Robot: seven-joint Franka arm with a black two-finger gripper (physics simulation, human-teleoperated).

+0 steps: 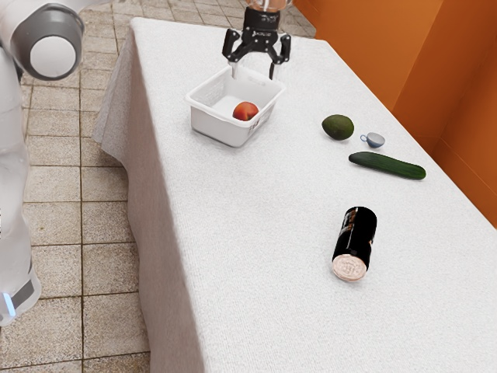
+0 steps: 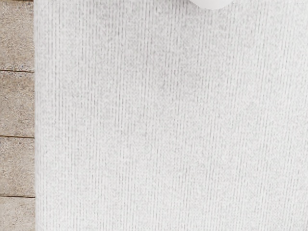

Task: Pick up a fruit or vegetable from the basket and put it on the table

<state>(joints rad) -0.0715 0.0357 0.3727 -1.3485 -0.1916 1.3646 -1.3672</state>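
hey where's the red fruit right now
The red fruit sits inside the white basket, toward the exterior view's right; beyond the basket that way lies the avocado.

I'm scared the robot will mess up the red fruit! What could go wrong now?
The open gripper looks close to the basket, so it might bump the rim. The red fruit looks round, so it could slip or roll if pinched off-center. It also sits near the basket's wall, which may make squeezing it from both sides tricky.
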